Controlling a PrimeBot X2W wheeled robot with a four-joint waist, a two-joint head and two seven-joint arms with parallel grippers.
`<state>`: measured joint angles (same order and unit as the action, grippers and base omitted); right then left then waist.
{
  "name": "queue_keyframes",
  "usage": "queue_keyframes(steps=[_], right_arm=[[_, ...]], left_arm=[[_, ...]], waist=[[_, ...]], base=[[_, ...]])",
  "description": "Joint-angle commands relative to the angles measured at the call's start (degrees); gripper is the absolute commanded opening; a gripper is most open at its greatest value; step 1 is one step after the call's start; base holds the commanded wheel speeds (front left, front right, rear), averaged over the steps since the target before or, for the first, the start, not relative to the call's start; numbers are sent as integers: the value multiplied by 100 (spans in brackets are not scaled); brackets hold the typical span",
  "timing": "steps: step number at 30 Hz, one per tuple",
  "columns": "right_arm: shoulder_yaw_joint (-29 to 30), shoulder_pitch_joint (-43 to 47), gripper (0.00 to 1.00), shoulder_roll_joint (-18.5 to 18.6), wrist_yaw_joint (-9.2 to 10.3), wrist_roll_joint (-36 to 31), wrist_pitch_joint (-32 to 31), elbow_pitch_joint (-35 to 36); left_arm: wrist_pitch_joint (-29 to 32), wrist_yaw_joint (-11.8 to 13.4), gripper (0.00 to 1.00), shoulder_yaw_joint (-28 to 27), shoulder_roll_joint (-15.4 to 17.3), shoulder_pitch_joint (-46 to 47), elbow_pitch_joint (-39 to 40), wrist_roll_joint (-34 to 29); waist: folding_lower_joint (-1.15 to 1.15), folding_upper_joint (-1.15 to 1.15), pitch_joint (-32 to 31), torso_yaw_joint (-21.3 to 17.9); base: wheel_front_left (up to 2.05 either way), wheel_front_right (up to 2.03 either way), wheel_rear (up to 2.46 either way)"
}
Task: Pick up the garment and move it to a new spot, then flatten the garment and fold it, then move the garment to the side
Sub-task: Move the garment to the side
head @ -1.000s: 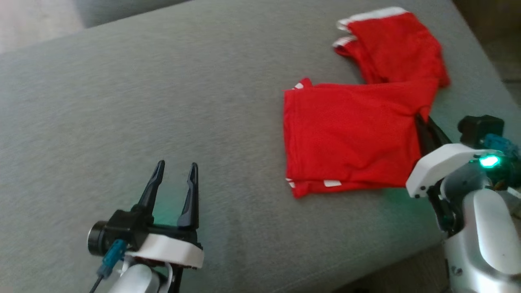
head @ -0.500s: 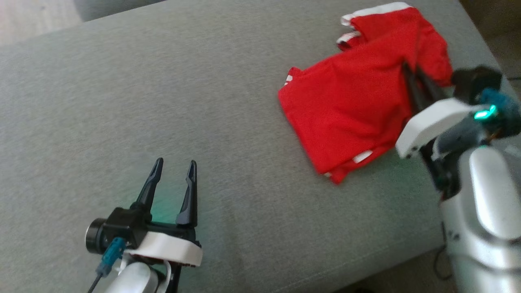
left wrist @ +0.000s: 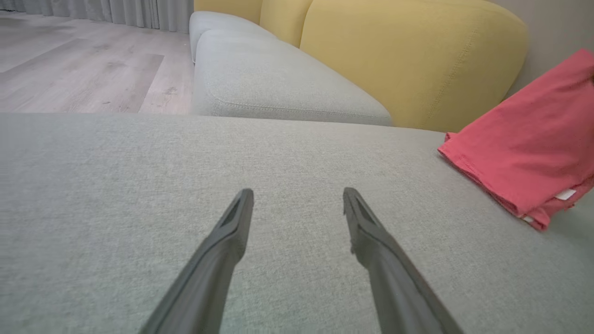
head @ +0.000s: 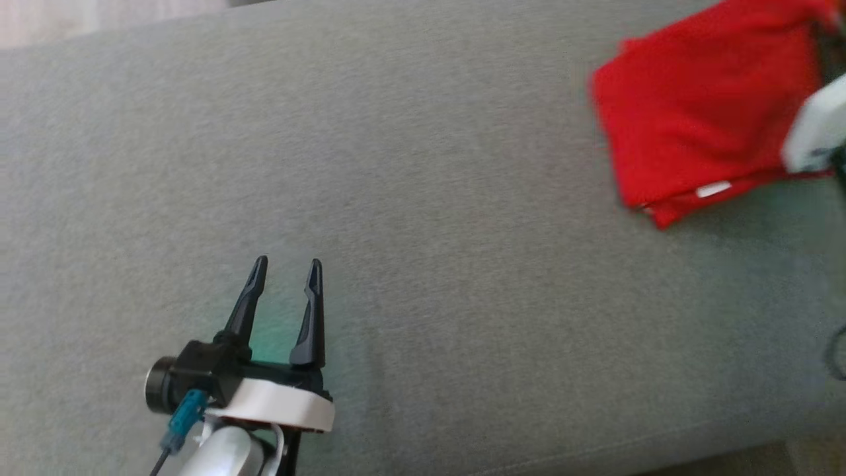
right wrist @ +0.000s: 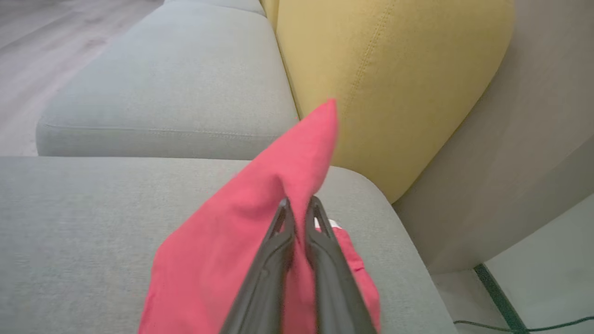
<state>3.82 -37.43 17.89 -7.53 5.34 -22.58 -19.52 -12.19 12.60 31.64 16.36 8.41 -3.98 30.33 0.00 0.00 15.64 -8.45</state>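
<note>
Above sofa [right wrist: 93, 222], right gripper [right wrist: 300, 202] pinches garment [right wrist: 222, 250], fold apparently raised.

— What does the garment [head: 700, 119] look like?
— Red, thin cloth, folded over in layers, with a small white patch [head: 714, 190] at its lower edge.
— Where is it?
— At the far right of the grey cushion [head: 396, 198], near the yellow backrest [right wrist: 394, 69]. Its lower part lies on the cushion. The rest rises in a slanted sheet, one fold pinched in the right gripper [right wrist: 299, 204], a corner poking up past it.
</note>
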Motion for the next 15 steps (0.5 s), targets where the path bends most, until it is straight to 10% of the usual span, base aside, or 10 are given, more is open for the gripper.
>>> queue_keyframes(steps=[1,10,11,12,15], right_arm=[[10,-227,0,194,4,-3,-57,180],[824,-233,0,971,4,-291,-216,-273],[947,-240,27,974,4,-342,-164,-373],[1035,-241,99,987,4,-458,-113,-464],[1241,-242,100,953,4,-829,191,-644]], left_arm=[[-53,18,100,-156,23,199,140,11],[-44,-4,100,-50,-9,347,199,-64],[-43,-8,100,-45,-8,365,207,-69],[-44,-9,100,-42,-6,379,213,-73],[-42,-7,100,-33,-1,411,222,-81]], waist=[[0,0,70,132],[0,0,381,628],[0,0,414,664],[0,0,437,692],[0,0,490,747]], base=[[0,0,0],[0,0,0],[0,0,0],[0,0,0],[0,0,0]])
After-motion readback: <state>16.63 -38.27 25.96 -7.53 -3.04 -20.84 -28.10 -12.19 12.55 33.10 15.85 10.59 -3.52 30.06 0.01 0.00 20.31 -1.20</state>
